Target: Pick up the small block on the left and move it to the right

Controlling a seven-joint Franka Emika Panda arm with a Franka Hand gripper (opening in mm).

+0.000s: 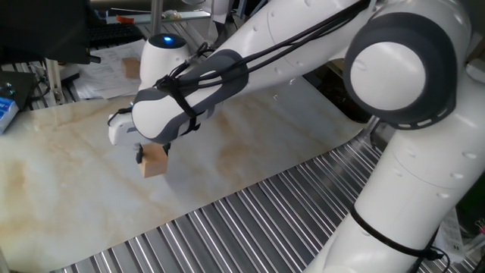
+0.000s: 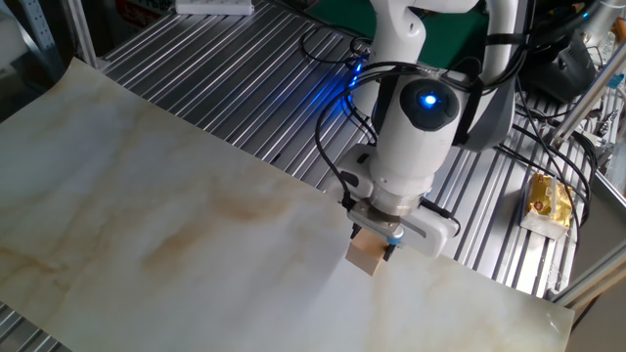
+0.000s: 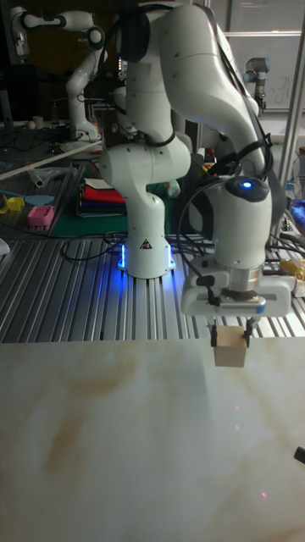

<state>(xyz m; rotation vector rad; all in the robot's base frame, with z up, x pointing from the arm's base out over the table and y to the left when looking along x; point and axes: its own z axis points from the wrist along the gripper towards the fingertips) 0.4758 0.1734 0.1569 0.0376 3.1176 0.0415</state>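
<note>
The small block (image 1: 154,164), a pale tan wooden cube, hangs between the fingers of my gripper (image 1: 154,155), which is shut on it. It sits a little way above the marble-patterned tabletop (image 1: 250,144), and does not touch it. In the other fixed view the small block (image 2: 366,258) shows below the gripper (image 2: 373,238), near the tabletop's far edge. The tall fixed view shows the small block (image 3: 230,356) clamped at its top by the gripper (image 3: 230,340), with the black fingers on either side.
A darker brown cube (image 1: 129,68) lies on papers behind the tabletop, partly hidden by the arm. Ribbed metal decking (image 2: 205,68) surrounds the tabletop. A yellow packet (image 2: 548,200) lies on the decking. A blue box (image 1: 6,110) sits at the left edge.
</note>
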